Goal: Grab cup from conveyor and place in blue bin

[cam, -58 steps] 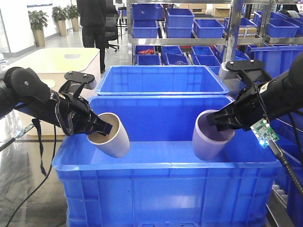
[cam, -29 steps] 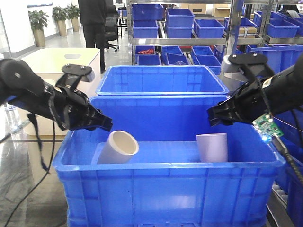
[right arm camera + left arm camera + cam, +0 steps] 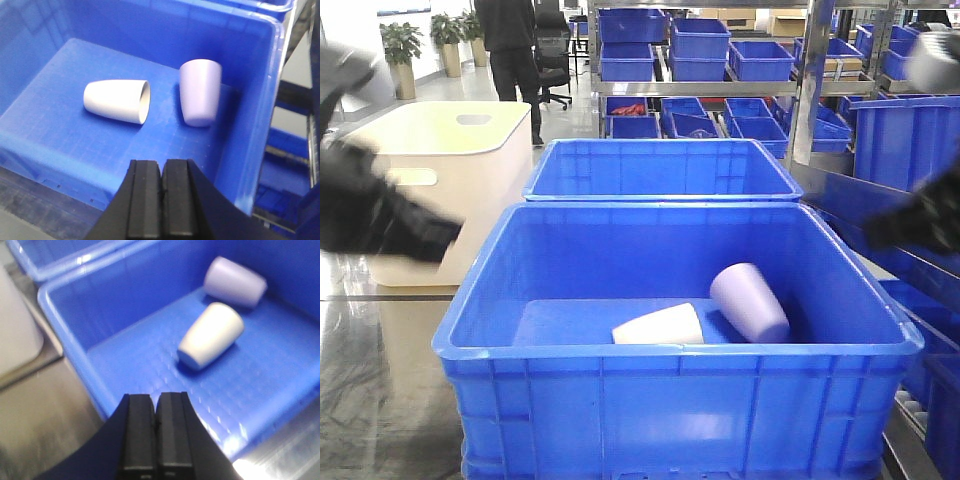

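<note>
Both arms pulled out to frame edges (blurred, pose unclear). Left gripper [image 3: 155, 427] and right gripper [image 3: 162, 200] jaws pressed together, empty. White cup [image 3: 659, 325] and lilac cup [image 3: 749, 302] lie inside blue bin [image 3: 670, 355].

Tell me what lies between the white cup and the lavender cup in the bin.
Nothing: only bare floor of the blue bin separates the white cup and lavender cup, seen from the right wrist.

White cup [image 3: 659, 325] and lilac cup [image 3: 749, 301], toppled inside blue bin [image 3: 680, 355]
</note>
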